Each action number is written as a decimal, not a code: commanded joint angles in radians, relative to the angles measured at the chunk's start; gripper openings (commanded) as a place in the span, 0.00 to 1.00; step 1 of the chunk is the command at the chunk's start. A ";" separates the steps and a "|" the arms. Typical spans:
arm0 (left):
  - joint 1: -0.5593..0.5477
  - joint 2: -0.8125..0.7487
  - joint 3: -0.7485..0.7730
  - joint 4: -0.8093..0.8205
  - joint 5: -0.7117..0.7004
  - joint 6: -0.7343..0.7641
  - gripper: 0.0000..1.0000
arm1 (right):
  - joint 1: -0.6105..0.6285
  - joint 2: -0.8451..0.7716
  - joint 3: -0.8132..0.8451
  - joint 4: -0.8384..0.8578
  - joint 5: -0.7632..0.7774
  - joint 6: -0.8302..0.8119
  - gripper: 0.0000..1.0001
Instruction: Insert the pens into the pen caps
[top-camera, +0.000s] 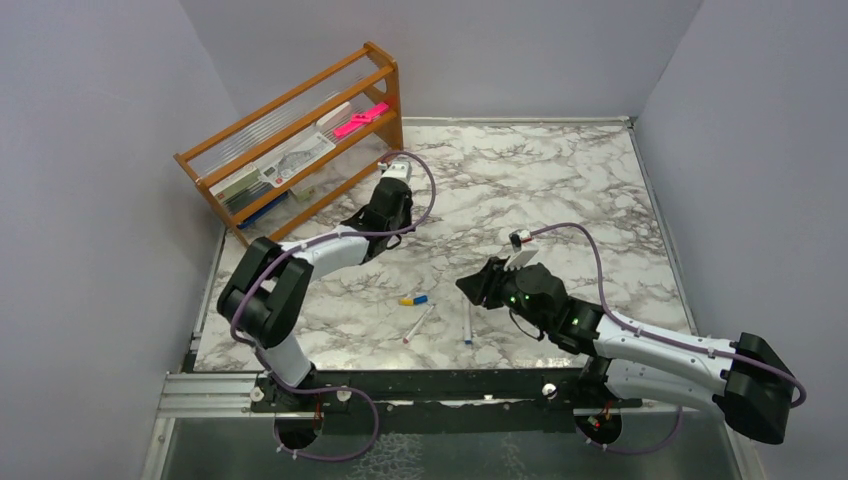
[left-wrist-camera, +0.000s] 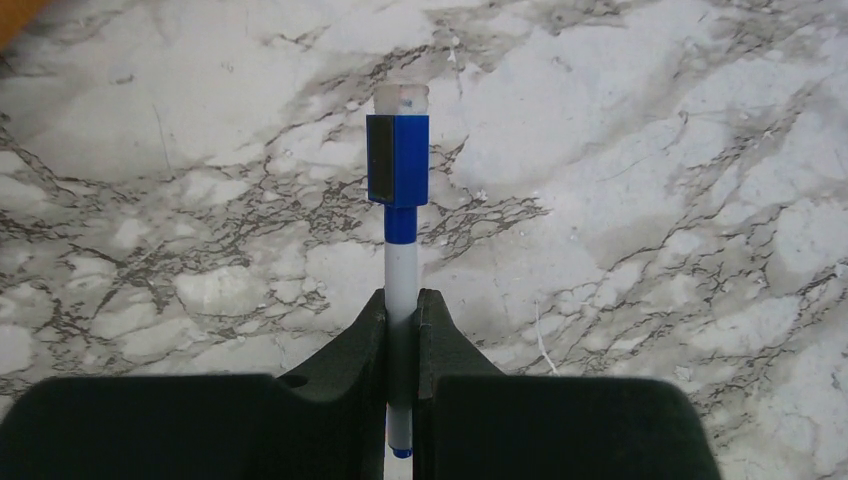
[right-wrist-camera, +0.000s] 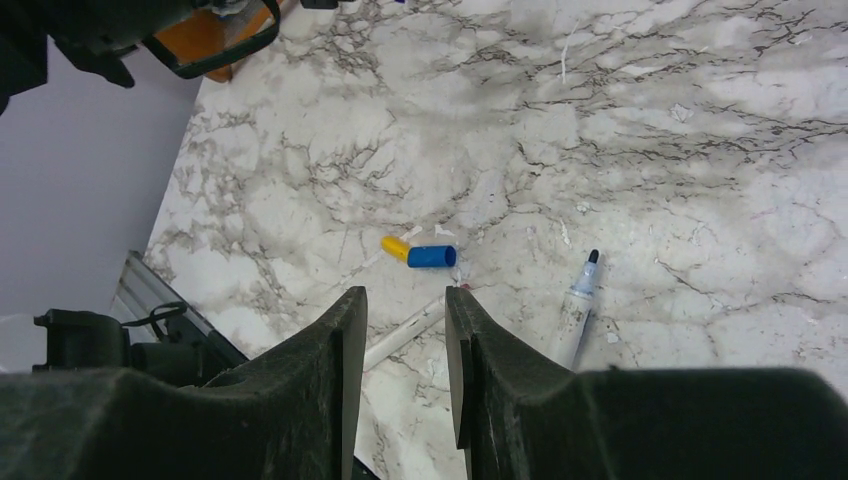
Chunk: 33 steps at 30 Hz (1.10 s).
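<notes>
My left claw (left-wrist-camera: 402, 318) clamps a capped pen (left-wrist-camera: 401, 262); my right claw (right-wrist-camera: 405, 300) gapes empty near the blue cap (right-wrist-camera: 432, 257), beside which I'd pinch the light, slick bare pen (right-wrist-camera: 573, 318) mid-barrel.

**Two caps, two pens under parted fingers**

The right gripper (right-wrist-camera: 405, 325) hangs over the marble table (right-wrist-camera: 700, 120), its black fingers (right-wrist-camera: 335, 340) apart with nothing gripped. Just beyond the tips lie a yellow cap (right-wrist-camera: 395, 246) and a blue cap (right-wrist-camera: 432, 257) — touching end to end. A white pen (right-wrist-camera: 405, 335) lies slantwise on the table, seen through the gap. To its right a second pen (right-wrist-camera: 577, 312) lies uncapped — dark tip pointing away.
</notes>
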 joint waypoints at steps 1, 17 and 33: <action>0.003 0.090 0.048 0.046 -0.008 -0.082 0.00 | 0.000 0.004 0.009 -0.013 0.037 -0.039 0.34; 0.003 0.255 0.084 0.056 -0.012 -0.143 0.24 | 0.000 0.066 0.046 -0.056 0.085 -0.143 0.37; 0.001 0.164 0.065 0.100 0.039 -0.152 0.30 | -0.001 0.278 0.129 -0.314 -0.012 -0.161 0.53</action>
